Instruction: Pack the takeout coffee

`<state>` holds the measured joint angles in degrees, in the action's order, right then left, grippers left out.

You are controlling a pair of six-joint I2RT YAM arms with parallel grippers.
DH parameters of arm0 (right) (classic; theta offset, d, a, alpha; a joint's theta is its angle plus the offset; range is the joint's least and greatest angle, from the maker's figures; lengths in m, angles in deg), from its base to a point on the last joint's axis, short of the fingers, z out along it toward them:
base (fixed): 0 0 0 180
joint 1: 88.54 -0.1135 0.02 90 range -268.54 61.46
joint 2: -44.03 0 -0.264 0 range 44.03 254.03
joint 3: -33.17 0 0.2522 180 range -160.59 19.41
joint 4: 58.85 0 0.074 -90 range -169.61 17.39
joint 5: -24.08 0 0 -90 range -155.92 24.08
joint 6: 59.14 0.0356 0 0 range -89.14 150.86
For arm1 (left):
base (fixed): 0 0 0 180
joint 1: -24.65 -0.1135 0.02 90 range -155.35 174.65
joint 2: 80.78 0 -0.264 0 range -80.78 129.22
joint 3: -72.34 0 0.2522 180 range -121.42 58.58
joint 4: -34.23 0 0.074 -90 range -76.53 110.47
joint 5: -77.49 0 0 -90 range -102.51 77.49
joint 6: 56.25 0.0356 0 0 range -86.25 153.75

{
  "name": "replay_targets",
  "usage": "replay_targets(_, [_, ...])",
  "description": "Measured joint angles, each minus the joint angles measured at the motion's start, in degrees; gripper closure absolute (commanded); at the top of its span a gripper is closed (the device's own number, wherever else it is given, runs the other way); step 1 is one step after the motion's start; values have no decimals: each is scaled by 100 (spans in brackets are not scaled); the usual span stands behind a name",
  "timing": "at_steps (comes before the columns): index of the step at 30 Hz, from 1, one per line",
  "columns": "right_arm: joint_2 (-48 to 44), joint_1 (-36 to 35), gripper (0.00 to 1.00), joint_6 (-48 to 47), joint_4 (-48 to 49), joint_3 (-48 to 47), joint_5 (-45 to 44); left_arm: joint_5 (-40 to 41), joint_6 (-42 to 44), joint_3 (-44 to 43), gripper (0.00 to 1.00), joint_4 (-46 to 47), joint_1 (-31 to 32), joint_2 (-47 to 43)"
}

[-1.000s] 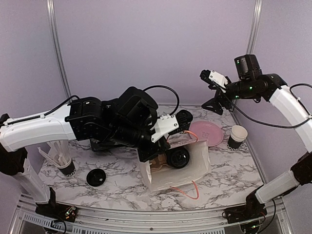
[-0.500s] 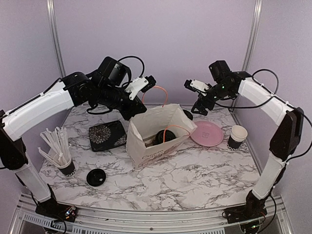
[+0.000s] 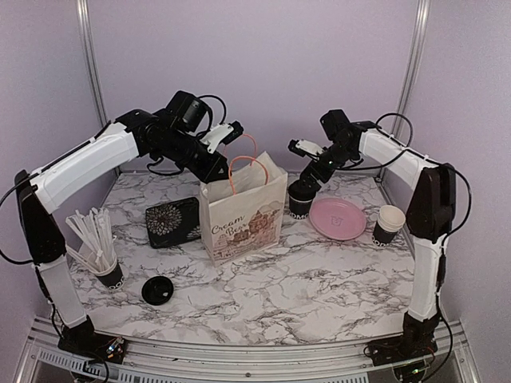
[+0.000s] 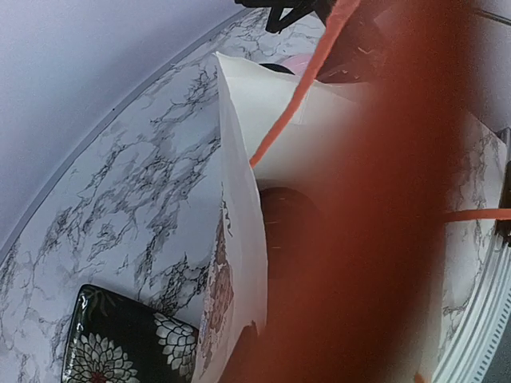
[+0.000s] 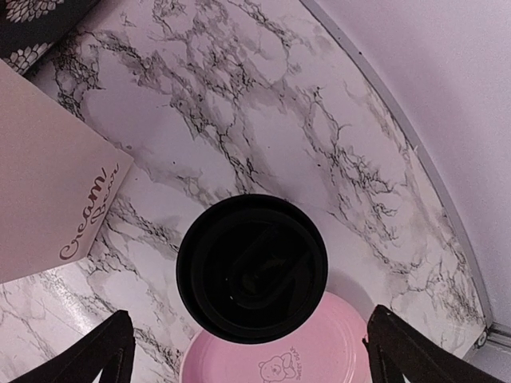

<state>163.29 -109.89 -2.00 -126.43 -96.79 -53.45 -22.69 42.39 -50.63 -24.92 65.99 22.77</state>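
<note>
The bag (image 3: 243, 215) stands mid-frame, with the left fingers (image 3: 236, 126) at its handle, grip unclear. The right fingers (image 5: 112, 351) hover spread over the lidded cup (image 5: 251, 267) on the table (image 5: 239, 120). Next they likely descend and grasp it.

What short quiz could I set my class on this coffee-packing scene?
1. True or false: the paper bag lies on its side.
2. The open right gripper is poised above: A the floral tray, B the lidded cup, C the pink plate?
3. What small black thing lies just beside the cup of straws?
Key: 1 false, it stands upright; 2 B; 3 a loose lid.
</note>
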Motion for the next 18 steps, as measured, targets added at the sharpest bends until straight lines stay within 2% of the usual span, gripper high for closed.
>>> replay_targets(3, [96, 11, 1, 61, -11, -107, 33, 13, -79, -111, 78, -31, -118, 50])
replay_targets(7, [240, 15, 1, 142, -13, -208, 72, 42, -151, -289, 69, -37, -221, 120])
replay_targets(18, [713, 22, 4, 269, -26, -323, 142, 63, -212, -328, 62, -35, -332, 291])
